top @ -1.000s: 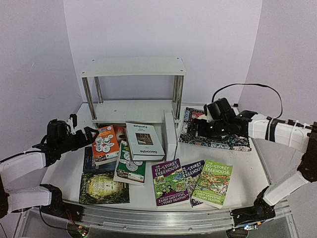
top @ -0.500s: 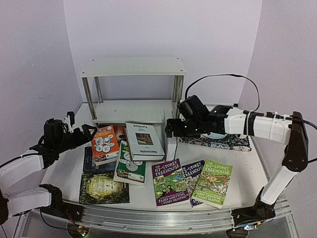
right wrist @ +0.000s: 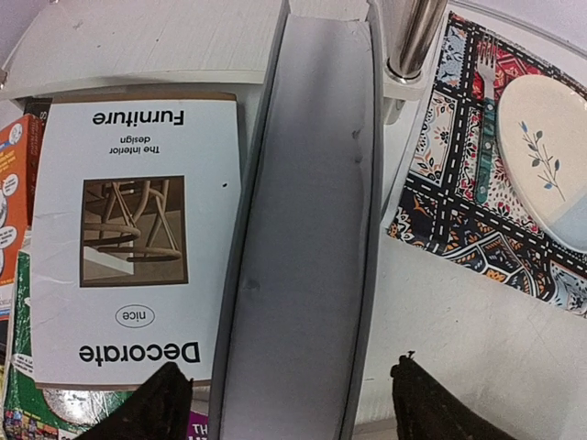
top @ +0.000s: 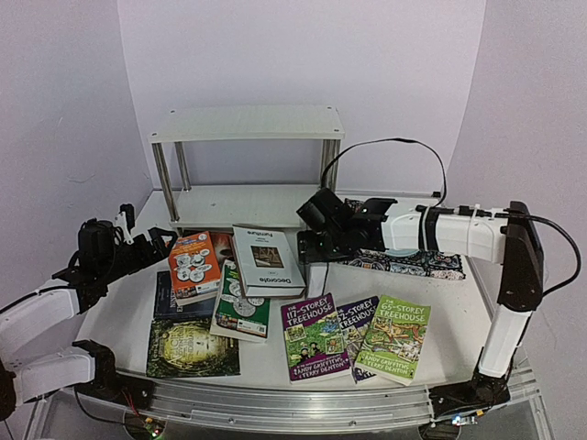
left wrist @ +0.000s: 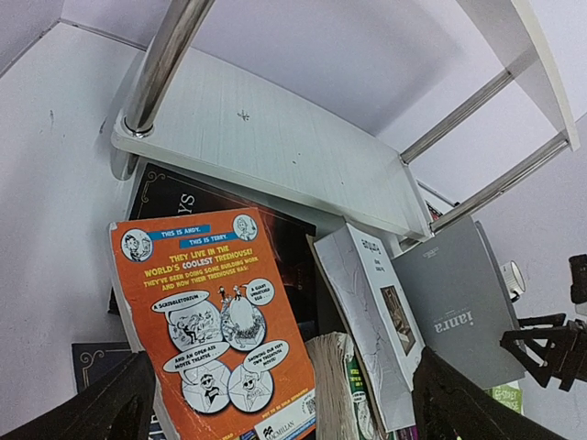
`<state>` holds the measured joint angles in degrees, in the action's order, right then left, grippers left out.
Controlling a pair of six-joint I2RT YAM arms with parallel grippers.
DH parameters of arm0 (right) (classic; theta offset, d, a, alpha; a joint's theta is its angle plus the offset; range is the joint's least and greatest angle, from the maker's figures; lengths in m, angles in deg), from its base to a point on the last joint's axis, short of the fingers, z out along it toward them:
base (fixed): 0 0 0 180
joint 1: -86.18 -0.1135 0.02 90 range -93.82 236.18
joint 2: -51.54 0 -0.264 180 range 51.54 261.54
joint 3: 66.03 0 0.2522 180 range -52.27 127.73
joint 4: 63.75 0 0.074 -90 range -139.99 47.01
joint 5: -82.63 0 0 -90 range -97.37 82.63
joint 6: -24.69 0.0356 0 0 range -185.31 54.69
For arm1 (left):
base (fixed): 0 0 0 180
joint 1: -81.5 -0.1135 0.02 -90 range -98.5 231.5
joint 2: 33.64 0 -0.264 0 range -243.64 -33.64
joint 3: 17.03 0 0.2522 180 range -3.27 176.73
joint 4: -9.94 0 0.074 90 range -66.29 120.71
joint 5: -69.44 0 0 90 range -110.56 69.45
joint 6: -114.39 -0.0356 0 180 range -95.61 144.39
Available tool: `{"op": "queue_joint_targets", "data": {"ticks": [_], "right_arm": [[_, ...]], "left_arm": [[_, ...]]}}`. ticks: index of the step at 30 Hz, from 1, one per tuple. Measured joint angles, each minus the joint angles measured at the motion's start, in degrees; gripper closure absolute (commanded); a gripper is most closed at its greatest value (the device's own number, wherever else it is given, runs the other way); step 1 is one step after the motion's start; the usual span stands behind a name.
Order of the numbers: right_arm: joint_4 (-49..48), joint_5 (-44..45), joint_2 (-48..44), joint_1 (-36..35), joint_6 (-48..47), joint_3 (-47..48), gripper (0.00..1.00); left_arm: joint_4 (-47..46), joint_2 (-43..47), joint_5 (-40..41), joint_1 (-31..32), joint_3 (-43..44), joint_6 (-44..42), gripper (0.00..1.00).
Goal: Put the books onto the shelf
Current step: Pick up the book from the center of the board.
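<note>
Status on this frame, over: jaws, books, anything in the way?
Left jaws open, short of the orange cartoon-covered paperback. Right jaws open, astride the thick white hardback standing beside the white chrome-posted shelf. Nothing shelved yet; nothing blocking.

Dark book mostly beneath orange paperback

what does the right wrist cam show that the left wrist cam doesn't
Only the right wrist view: the patterned mat with a plate and fork on it. Only the left wrist view: the shelf's top board and most of the orange paperback cover. Both: the Decorate book, the standing white hardback and the shelf's lower board.
</note>
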<state>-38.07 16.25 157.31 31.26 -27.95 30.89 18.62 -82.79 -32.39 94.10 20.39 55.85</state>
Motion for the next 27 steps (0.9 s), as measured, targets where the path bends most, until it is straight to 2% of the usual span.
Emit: {"op": "queue_joint_targets", "data": {"ticks": [3, 6, 15, 19, 27], "right_arm": [[0.58, 1.13, 0.2, -0.25, -0.11, 0.36, 0.49], [1.05, 2.12, 0.2, -0.23, -0.17, 0.37, 0.57], [2.79, 4.49, -2.04, -0.23, -1.55, 0.09, 0.6], [3.7, 5.15, -8.48, -0.23, -3.46, -0.42, 0.6], [3.48, 1.41, -20.9, -0.04, -7.8, -0.03, 0.65]], "left_arm": [[0.02, -0.02, 0.02, 0.0, 0.0, 0.0, 0.02], [0.02, -0.02, 0.02, 0.0, 0.0, -0.02, 0.02], [0.02, -0.04, -0.03, 0.0, 0.0, -0.02, 0.01], [0.02, -0.07, -1.73, -0.02, 0.02, -0.19, 0.02], [-3.14, -1.07, -11.58, 0.91, 0.74, -4.66, 0.0]]}}
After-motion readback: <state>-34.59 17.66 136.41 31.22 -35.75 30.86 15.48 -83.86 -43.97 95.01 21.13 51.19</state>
